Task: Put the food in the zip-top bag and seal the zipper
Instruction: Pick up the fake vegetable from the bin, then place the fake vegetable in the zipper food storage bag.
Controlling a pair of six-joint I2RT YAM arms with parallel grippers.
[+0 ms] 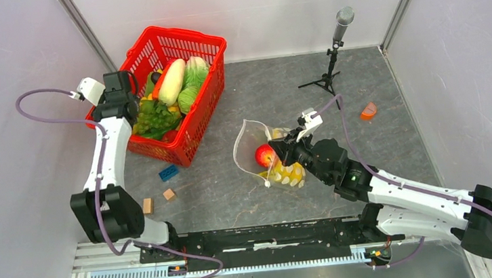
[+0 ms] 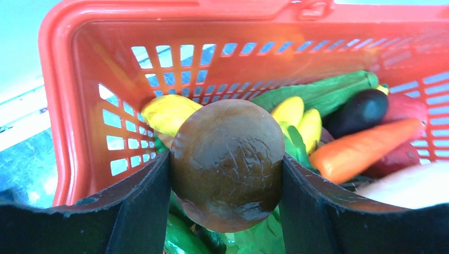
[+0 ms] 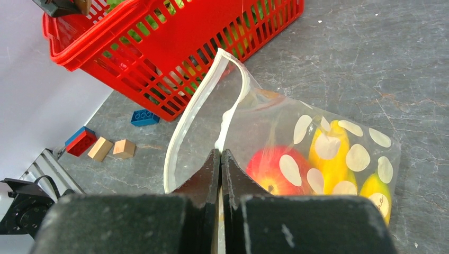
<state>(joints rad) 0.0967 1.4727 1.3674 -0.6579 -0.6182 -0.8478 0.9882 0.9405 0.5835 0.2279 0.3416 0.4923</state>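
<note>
From above, the zip-top bag lies mid-table near the red basket, not touching it. At the left wrist, the left gripper clamps a brown round food piece, and we should lift it straight up. At the right wrist, the right gripper, pinched tight on the zipper, must hold the mouth wide.

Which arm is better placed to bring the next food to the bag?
Left. The left pincer grips a brown piece at the basket; the right pincer is shut on the bag rim, holding its mouth open.
</note>
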